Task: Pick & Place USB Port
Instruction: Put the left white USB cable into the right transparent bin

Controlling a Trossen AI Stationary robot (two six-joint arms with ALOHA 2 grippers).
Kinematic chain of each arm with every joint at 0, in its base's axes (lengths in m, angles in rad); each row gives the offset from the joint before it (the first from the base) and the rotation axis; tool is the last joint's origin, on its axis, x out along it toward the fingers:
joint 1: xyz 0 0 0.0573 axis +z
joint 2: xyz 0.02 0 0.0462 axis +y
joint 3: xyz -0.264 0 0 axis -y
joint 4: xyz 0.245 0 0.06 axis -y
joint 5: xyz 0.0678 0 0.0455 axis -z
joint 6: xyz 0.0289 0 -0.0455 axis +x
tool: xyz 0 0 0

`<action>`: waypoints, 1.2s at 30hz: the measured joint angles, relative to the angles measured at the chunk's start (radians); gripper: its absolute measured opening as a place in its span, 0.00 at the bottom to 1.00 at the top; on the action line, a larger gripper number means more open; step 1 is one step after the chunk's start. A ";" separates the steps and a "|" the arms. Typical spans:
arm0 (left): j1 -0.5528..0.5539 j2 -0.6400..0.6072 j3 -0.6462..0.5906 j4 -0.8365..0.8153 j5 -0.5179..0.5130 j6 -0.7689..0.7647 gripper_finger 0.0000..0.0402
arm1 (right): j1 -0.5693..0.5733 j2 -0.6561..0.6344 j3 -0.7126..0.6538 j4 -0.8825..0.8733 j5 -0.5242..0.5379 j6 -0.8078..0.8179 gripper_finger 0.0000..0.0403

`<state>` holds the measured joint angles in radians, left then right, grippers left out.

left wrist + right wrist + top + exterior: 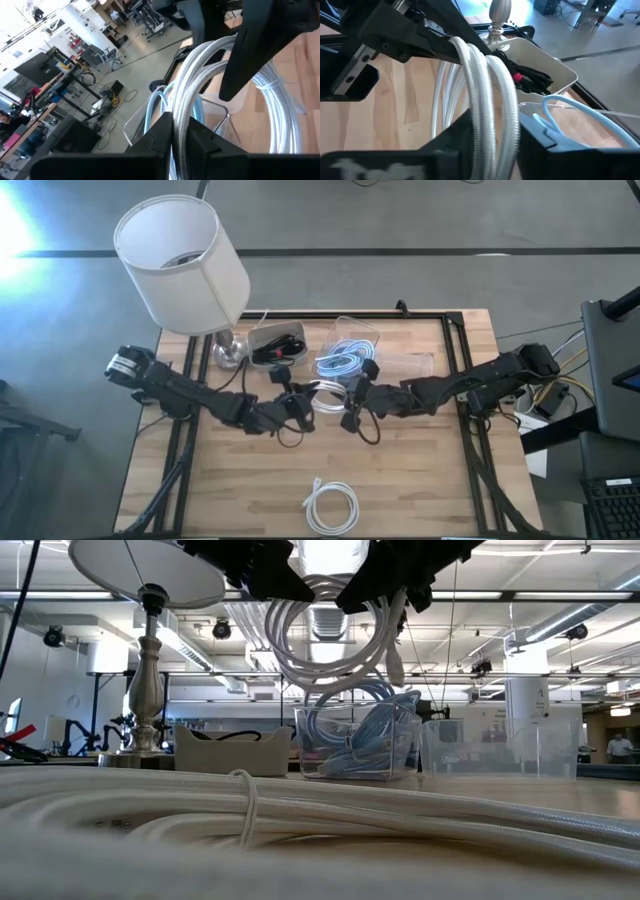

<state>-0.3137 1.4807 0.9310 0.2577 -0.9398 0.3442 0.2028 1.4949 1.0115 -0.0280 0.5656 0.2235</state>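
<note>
Left side of the wooden table point(400, 480): lamp point(183, 265) with white shade, metal base at the back edge. Left arm reaches in from the left; left gripper point(303, 412) sits near table centre, fingers point(165, 137) pinched tight on the white braided cable coil point(328, 391). In the left wrist view the strands run straight up between the 2 dark fingers. The coil is off the table, hanging between both grippers in the low view point(330, 640).

Behind centre: white bin point(275, 343) holding black cables with a red bit, then clear box point(348, 348) with a light blue cable point(340, 362), then an empty-looking clear box point(408, 364) to its right.

Right gripper point(349, 406) meets the same coil from the right, just beside the left gripper. Right wrist view shows the strands point(487, 107) passing between its fingers point(542, 137), which sit against the strands on both sides; grip looks closed on the coil, firmness hard to judge.

Front centre: a 2nd white cable coil point(332, 506) lies flat on the table, tied, well apart from both grippers; it fills the low view's foreground, blurred.

Connector ends of the held coil cannot be made out. Gripper tips in the high view are mostly hidden by arm bodies.
</note>
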 joint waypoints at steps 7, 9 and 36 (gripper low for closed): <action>0.011 0.000 0.000 -0.013 0.010 -0.061 0.09 | -0.002 0.000 0.000 -0.015 0.004 -0.022 0.08; 0.012 0.000 0.000 -0.014 0.014 -0.061 0.09 | -0.002 0.000 0.000 -0.022 0.003 -0.022 0.08; 0.020 0.014 -0.002 -0.058 0.063 -0.082 0.46 | 0.002 -0.061 0.014 -0.161 0.017 -0.019 0.09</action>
<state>-0.2935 1.4952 0.9287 0.1997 -0.8764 0.2626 0.2051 1.4337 1.0257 -0.1891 0.5831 0.2043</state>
